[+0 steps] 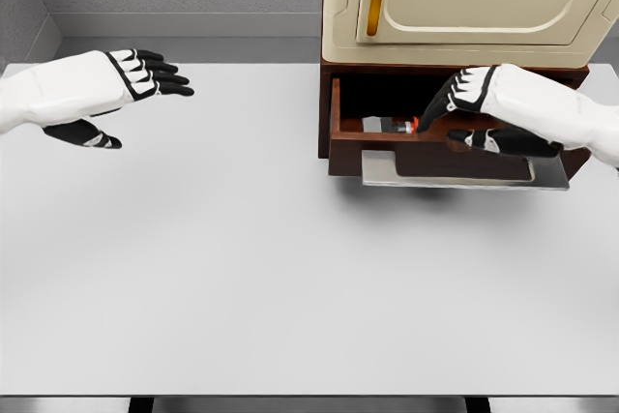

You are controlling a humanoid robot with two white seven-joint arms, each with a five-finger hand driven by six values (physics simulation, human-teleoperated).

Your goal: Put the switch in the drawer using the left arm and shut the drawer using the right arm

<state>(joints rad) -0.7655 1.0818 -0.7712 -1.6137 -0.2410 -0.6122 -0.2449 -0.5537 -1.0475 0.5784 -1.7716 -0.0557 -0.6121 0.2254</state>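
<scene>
far left of the dark brown wooden drawer (426,147): white left hand (124,84) with black fingers (164,77), hovering above the flat white bench (242,258), fingers stretched out wide and loosely spread, holding nothing, well apart from everything else. between that hand and the drawer: bare bench only.

inside the drawer, in its left part: small dark switch with a grey body and a red-orange end (392,126), lying on its side on the drawer floor. so, by the look of it, first step done, left arm's part finished. drawer pulled out from the cream, rounded-panel cabinet (464,2) directly above it, with a flat grey metal plate (464,169) along its front edge.

at the drawer's right part: white right hand (474,108), reaching in from the right, dark fingers (440,108) bent downward over the front board and partly into the opening, just beside the switch; touching the board or not, cannot tell; gripping nothing as far as visible.

step in hand, judged: closing. next move calls for a flat push on the drawer front, straight back toward the cabinet, fingertips first lifted clear of the opening to avoid a pinch.

counted: two hands, one drawer, one switch, one cabinet, one bench.
</scene>
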